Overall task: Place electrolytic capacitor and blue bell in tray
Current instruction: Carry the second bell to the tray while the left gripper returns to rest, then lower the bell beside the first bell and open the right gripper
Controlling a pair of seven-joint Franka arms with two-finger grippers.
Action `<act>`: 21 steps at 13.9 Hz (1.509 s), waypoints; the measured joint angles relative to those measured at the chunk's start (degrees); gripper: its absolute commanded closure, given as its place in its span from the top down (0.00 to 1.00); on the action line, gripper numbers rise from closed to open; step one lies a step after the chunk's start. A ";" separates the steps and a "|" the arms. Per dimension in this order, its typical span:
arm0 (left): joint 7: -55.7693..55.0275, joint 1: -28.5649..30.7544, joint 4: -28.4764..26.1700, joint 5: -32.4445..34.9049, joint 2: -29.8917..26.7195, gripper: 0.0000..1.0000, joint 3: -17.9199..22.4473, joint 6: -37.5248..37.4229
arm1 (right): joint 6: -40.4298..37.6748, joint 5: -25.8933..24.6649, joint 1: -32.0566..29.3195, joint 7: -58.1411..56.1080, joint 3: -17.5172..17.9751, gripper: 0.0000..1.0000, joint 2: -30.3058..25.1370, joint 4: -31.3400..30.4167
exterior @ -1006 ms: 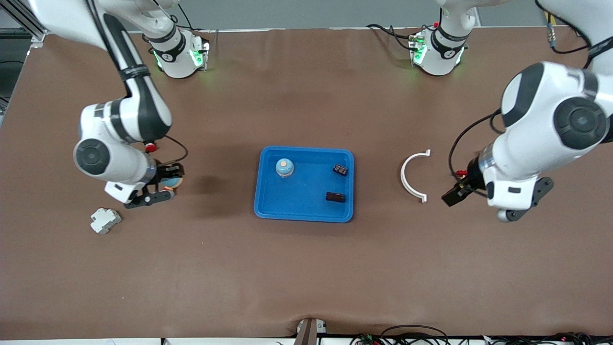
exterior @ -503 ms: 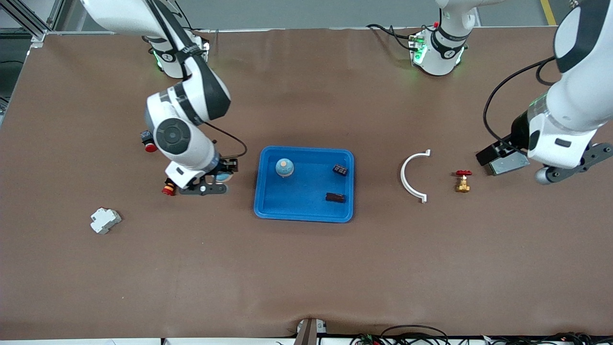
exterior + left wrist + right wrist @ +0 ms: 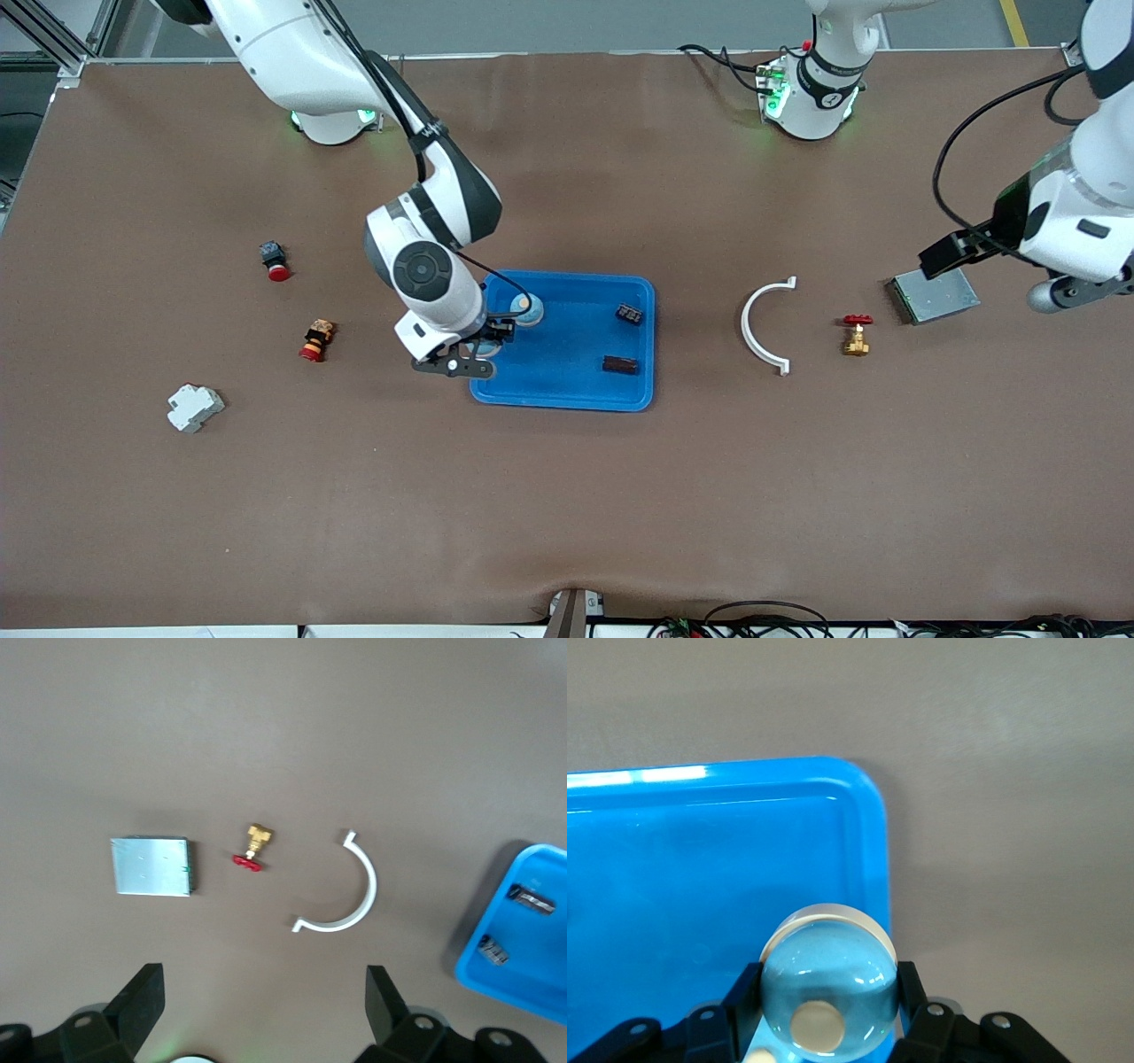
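The bright blue tray [image 3: 567, 400] sits mid-table. My right gripper [image 3: 483, 350] is shut on a blue bell [image 3: 824, 966] and hovers over the tray's rim [image 3: 873, 859] at the right arm's end. Another blue bell [image 3: 526, 309] stands inside the tray beside it. Two small dark parts [image 3: 629, 314] [image 3: 620, 364] lie in the tray toward the left arm's end; I cannot tell whether either is the electrolytic capacitor. My left gripper [image 3: 952, 252] [image 3: 263, 997] hangs open and empty over the table near a metal box [image 3: 935, 295].
A white half ring [image 3: 764, 323] and a brass valve with a red handle [image 3: 856, 334] lie between the tray and the metal box. Toward the right arm's end lie a white breaker [image 3: 195, 407] and two red-capped buttons [image 3: 275, 261] [image 3: 316, 341].
The right arm has carried the blue bell from the right arm's end of the table to the tray's rim. The left arm has pulled away from the brass valve toward the metal box.
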 measured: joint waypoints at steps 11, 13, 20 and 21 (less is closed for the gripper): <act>10.36 -4.67 -4.47 -0.16 -5.82 1.00 6.52 0.04 | 6.76 0.33 3.04 2.78 0.00 0.13 7.67 3.31; 10.36 -4.66 -4.51 -1.25 -5.83 1.00 6.63 0.13 | 7.19 0.33 3.57 2.83 0.00 0.18 8.11 3.33; 10.36 -4.66 -4.79 -1.63 -5.63 1.00 6.73 0.73 | 7.53 0.33 3.67 2.84 -0.08 1.00 8.44 3.70; 10.36 -4.69 -4.83 -1.69 -5.61 1.00 6.72 0.89 | 7.48 0.33 3.67 2.84 -0.08 1.00 8.44 3.85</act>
